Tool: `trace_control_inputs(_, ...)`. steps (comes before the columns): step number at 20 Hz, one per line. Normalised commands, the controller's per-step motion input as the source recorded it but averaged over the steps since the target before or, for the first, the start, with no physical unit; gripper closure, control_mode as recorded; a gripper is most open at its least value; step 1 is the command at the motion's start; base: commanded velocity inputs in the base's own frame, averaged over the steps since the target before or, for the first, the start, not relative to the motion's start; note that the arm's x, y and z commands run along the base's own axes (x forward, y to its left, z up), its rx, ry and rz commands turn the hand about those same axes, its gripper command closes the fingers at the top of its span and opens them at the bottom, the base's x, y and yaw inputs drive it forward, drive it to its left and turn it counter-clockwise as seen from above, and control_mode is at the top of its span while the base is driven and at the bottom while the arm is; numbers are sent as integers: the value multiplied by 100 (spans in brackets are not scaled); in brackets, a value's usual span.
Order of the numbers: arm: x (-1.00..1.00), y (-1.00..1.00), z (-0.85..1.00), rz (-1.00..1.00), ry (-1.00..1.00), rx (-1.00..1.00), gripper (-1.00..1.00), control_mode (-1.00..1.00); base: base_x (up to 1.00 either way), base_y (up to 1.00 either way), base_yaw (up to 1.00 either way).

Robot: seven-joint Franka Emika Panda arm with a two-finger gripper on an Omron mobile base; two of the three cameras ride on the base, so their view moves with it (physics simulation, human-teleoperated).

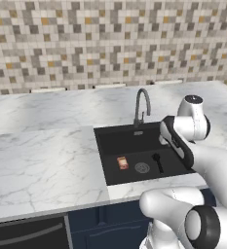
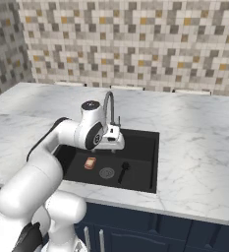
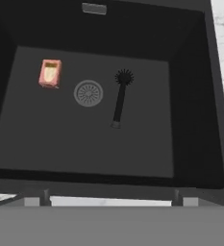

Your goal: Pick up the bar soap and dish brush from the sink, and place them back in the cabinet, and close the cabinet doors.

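The bar soap (image 3: 50, 73), reddish-orange with a pale centre, lies flat on the floor of the black sink (image 3: 84, 144), left of the round drain (image 3: 88, 92). To the drain's right lies the black dish brush (image 3: 119, 98), its bristly head toward the back wall. Both also show in the base views: soap (image 1: 122, 163) (image 2: 90, 163), brush (image 1: 158, 162) (image 2: 123, 172). My gripper (image 3: 108, 201) (image 2: 113, 146) hangs open above the sink (image 2: 140, 162), pointing down, its fingertips wide apart and holding nothing. The cabinet and its doors are in view below the counter.
A curved chrome faucet (image 1: 141, 104) (image 2: 109, 106) rises behind the basin, close to my hand. White marble counter (image 1: 42, 160) (image 2: 199, 162) spreads on both sides, backed by a tiled wall. Navy fronts (image 2: 150, 231) run under the counter.
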Motion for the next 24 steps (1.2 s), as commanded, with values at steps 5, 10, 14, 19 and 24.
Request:
trace_control_inputs(5,30,-10,-29,0,0,0,-100,-100,0,0,0)
trace_control_inputs(10,36,-10,-29,0,0,0,-100,-100,0,0,0)
trace_control_inputs(14,41,-9,-33,0,0,0,-100,-100,0,0,0)
trace_control_inputs(19,33,-10,-37,0,0,0,-100,-100,0,0,0)
trace_control_inputs(24,23,-10,-40,0,0,0,-100,-100,0,0,0)
